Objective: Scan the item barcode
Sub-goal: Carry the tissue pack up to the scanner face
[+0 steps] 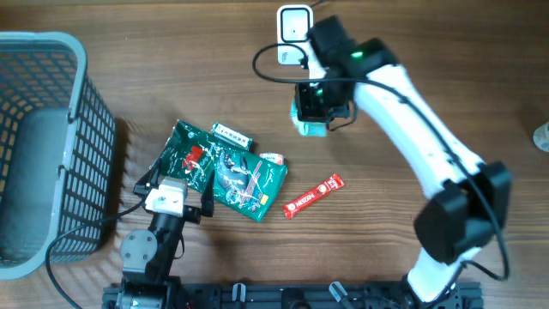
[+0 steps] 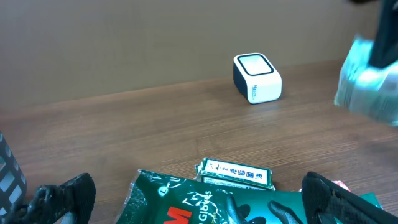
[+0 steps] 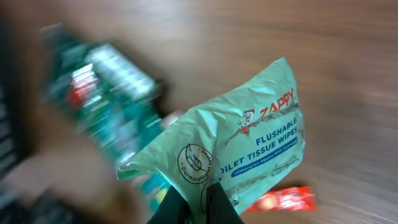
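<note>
My right gripper is shut on a pale green pack of flushable wipes, which hangs above the table just in front of the white barcode scanner. In the right wrist view the two fingers pinch a fold at the lower edge of the wipes pack, with the gripper closed tight on it. The left wrist view shows the scanner standing on the table and the blurred wipes pack to its right. My left gripper stands open, well above a dark green gloves pack.
The gloves pack lies mid-table with a small green box behind it and a red sachet to its right. A grey mesh basket fills the left side. A cable loops beside the scanner.
</note>
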